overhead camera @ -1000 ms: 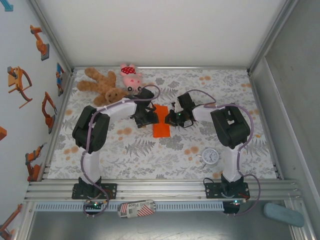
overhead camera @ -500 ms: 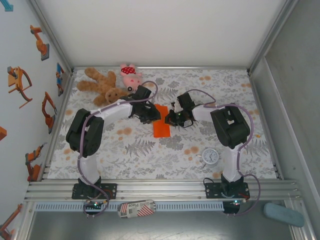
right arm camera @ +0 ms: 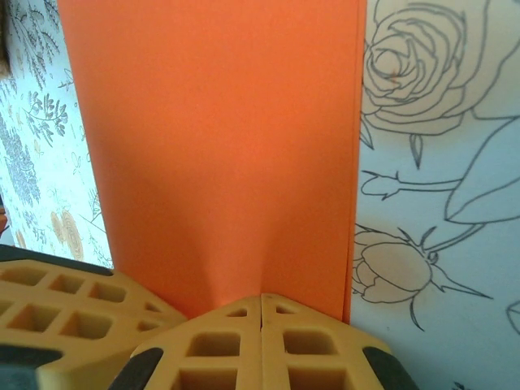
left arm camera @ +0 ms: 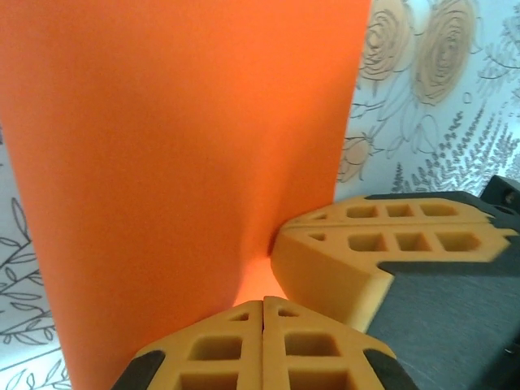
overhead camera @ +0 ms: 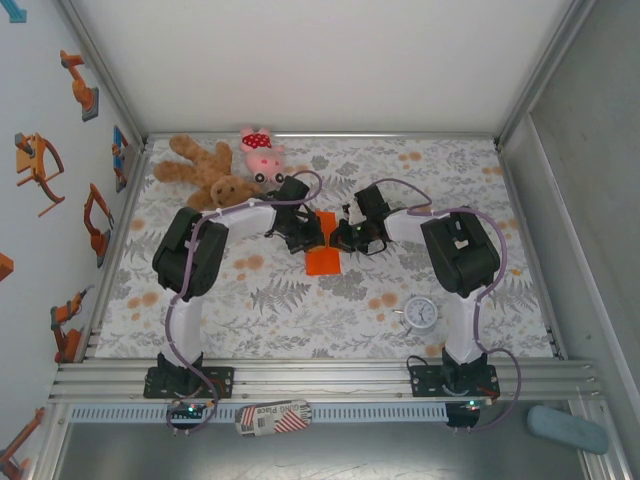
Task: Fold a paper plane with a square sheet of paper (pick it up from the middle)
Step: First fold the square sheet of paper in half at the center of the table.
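Where the two arms meet over the middle of the table (overhead camera: pixel 300 310), we see the orange sheet of paper (overhead camera: pixel 322 255) as a narrow strip, its far part caught between the two hands and its near end sticking out toward the arm bases. Our left hand (overhead camera: pixel 312 240) comes in from the left and our right hand (overhead camera: pixel 337 240) from the right, their tips close together at the strip. From the left wrist, the left hand (left arm camera: pixel 262 305) has its jaws pressed together on the lower edge of the paper (left arm camera: pixel 179 146), which rises broad above them, and the right hand's yellow fingers (left arm camera: pixel 357 252) sit just beside it. From the right wrist, the right hand (right arm camera: pixel 261 299) is likewise clamped on the paper (right arm camera: pixel 219 138), whose right edge looks doubled. At the far left of the table lie a brown teddy bear (overhead camera: pixel 205 170) and a pink plush pig (overhead camera: pixel 260 152), touching; a small white clock (overhead camera: pixel 420 313) lies well apart, near the right arm's base.
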Available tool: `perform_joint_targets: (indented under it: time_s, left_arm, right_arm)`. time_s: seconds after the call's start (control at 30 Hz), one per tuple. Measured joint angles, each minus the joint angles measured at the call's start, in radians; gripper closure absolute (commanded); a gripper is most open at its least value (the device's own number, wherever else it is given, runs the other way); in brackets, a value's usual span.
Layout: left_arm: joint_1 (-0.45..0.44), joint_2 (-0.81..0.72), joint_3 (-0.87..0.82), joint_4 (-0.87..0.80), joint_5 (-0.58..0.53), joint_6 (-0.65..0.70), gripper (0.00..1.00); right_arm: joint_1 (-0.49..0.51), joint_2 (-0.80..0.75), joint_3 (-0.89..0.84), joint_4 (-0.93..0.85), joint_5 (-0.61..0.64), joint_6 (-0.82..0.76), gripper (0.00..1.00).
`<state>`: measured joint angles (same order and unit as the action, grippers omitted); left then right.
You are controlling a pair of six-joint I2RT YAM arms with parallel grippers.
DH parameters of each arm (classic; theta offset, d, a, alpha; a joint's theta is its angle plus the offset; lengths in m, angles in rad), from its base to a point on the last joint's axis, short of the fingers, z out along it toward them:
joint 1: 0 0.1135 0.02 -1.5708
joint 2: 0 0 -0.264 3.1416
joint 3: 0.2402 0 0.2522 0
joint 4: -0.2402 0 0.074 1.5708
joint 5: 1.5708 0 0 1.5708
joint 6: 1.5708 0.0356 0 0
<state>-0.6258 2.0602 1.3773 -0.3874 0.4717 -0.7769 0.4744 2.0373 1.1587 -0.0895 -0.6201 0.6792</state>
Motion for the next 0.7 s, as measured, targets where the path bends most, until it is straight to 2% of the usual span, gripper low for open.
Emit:
perform_joint_targets:
  time_s: [0.7]
  left_arm:
    - [0.017,0.030,-0.006,-0.003,0.005,0.004,0.98]
  right_arm:
    - [0.000,0.005,0.010,-0.018,0.003,-0.023,1.00]
